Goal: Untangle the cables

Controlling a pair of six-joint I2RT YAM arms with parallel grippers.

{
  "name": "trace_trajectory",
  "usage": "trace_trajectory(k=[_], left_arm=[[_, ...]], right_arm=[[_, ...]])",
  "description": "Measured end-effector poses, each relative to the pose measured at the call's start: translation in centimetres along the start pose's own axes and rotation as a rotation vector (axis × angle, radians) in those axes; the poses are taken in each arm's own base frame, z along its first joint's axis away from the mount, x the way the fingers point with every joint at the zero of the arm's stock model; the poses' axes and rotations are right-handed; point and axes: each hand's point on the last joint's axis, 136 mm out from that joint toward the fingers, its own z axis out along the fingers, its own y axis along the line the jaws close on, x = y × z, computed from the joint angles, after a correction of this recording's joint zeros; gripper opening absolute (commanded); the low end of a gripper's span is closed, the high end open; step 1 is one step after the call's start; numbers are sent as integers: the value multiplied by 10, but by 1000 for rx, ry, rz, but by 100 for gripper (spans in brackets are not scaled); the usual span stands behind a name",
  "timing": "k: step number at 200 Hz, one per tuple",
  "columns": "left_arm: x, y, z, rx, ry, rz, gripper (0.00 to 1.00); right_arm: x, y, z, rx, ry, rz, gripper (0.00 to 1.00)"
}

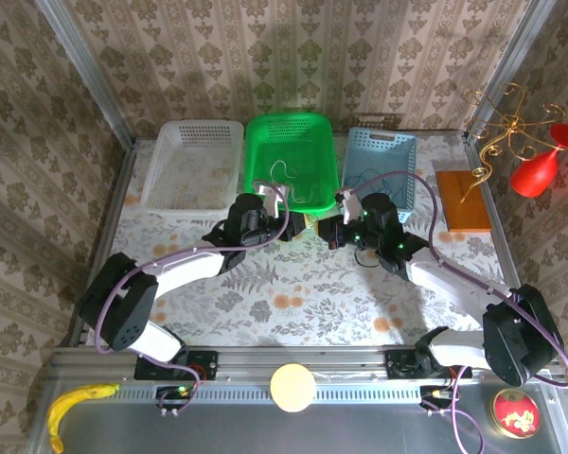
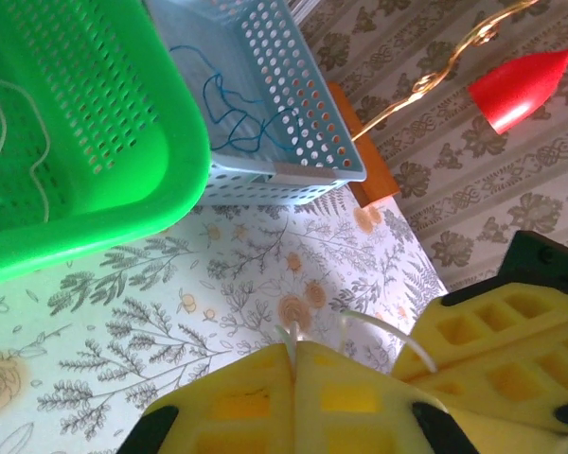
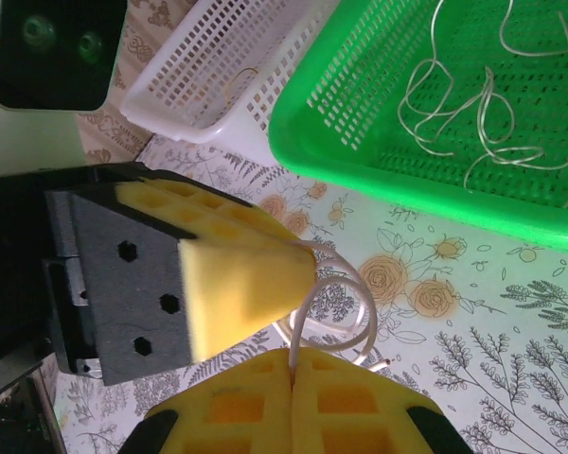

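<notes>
Top external view: at the near edge, the two arm bases sit either side of a round cream disc (image 1: 292,387), with a banana (image 1: 76,407) off to the left. The arms reach forward over the flowered tabletop (image 1: 293,307). The left hand (image 1: 298,227) and right hand (image 1: 331,232) meet nearly tip to tip, just in front of the green basket (image 1: 292,156).

In the left wrist view, the left hand (image 2: 293,350) has its yellow pads pressed together on a thin pale cable (image 2: 388,328), which arcs across to the right hand's pads beside it. In the right wrist view, the right hand (image 3: 293,364) is likewise clamped on the same cable, and the strand curls in a small loop above the seam, beside the left hand's pad.

Beyond the hands, more pale cream cables (image 3: 454,113) lie in loose loops on the floor of the green basket. To its right, the blue basket (image 2: 312,175) holds a tangled blue cable (image 2: 229,118). The white basket (image 1: 194,161) stands on the left.
</notes>
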Motion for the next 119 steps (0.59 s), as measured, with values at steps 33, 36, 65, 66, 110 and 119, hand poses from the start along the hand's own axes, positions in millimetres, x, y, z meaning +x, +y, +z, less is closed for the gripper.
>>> trace_trajectory(k=[33, 36, 65, 66, 110, 119], left_arm=[[-13, 16, -6, -34, -31, -5, 0], [-17, 20, -8, -42, -39, -7, 0], [-54, 34, -37, -58, -116, -1, 0], [-55, 33, -38, -55, -118, 2, 0], [-116, 46, -67, -93, -226, 51, 0], [-133, 55, -71, -117, -258, 60, 0]], right_arm=[[-1, -7, -2, 29, -2, 3, 0], [-1, -9, -3, 38, -3, 3, 0], [-12, -30, -12, 106, -40, 20, 0], [-12, -31, -12, 106, -40, 21, 0], [-37, -51, -15, 165, -96, 39, 0], [-45, -56, -10, 178, -102, 50, 0]])
